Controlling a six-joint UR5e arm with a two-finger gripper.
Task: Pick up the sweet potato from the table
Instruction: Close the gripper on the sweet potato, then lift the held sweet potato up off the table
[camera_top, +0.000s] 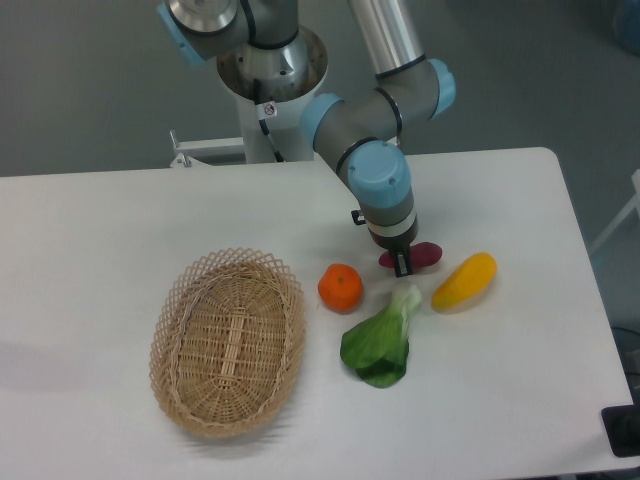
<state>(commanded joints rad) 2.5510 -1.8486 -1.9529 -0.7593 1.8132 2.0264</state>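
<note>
The sweet potato (426, 254) is a small dark magenta tuber lying level, just above the white table (100, 230) to the right of centre. My gripper (401, 262) points straight down and is shut on its left half, so only the right end and a sliver of the left end show. The fingertips (401, 267) are dark and narrow. The wrist hides where the fingers meet the tuber.
A round orange (340, 287) sits left of the gripper. A yellow-orange oblong vegetable (464, 281) lies to its right. A green leafy vegetable (380, 340) lies just below. A woven basket (165, 330) stands at the left. The arm's base (270, 70) is at the back.
</note>
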